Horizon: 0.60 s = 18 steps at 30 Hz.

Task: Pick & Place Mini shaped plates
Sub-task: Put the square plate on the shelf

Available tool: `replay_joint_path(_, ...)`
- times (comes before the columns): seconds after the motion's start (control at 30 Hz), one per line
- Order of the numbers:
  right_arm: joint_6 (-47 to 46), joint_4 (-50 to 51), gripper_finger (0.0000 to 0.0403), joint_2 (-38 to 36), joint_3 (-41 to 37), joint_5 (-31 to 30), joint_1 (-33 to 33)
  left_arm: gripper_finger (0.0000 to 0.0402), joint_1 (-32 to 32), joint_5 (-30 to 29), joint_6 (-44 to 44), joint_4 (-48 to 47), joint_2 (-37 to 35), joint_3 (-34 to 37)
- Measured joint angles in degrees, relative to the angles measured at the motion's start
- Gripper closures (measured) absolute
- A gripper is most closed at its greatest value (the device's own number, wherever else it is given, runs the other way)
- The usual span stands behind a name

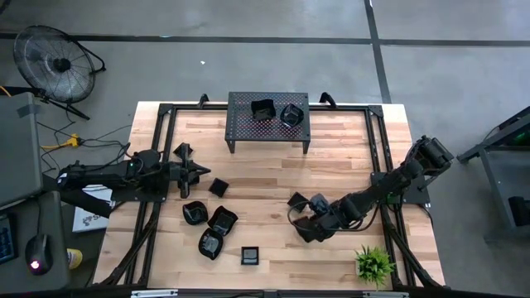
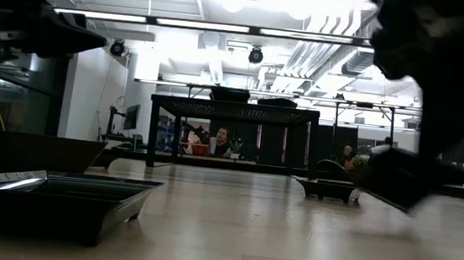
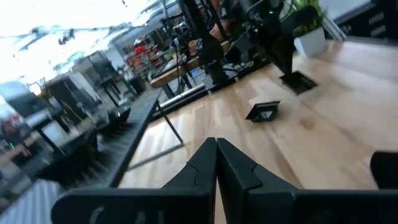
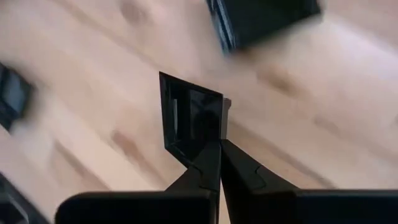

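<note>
A wooden bench (image 1: 331,157) seen from above, with two dark robot arms reaching in from either side. At the far edge stands one black perforated stand (image 1: 268,121) with two mini plates on top: a square one (image 1: 262,109) and a rounded one (image 1: 291,115). On the bench surface lie seven more small black plates: two small square plates (image 1: 219,187) just beside the left gripper (image 1: 201,173), three plates clustered near the front left (image 1: 210,228), one flat square plate (image 1: 250,255) at the front, and one plate (image 1: 297,199) near the right arm. The left gripper hovers with its fingers pressed together, holding nothing. The right gripper (image 4: 219,148) has its fingers clamped on the rim of one further plate, a polygonal plate (image 4: 189,118), tilted above the wood. One potted plant (image 1: 374,264) sits at the front right corner.
</note>
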<state>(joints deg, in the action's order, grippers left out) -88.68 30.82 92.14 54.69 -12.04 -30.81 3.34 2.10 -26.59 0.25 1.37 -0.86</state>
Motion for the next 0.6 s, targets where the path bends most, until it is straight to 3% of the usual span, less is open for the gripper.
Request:
replay_joint_path(0.37,2.9,0.16,0.0403,0.0,3.66,-17.87,0.02,0.0399,0.0,-0.08,29.89,0.08,-0.02,0.0)
replay_joint_path(0.6,10.33,-2.96,0.0403,0.0,6.69,-29.85,1.81,0.0399,0.01,0.12,34.43,3.23,0.0,0.0)
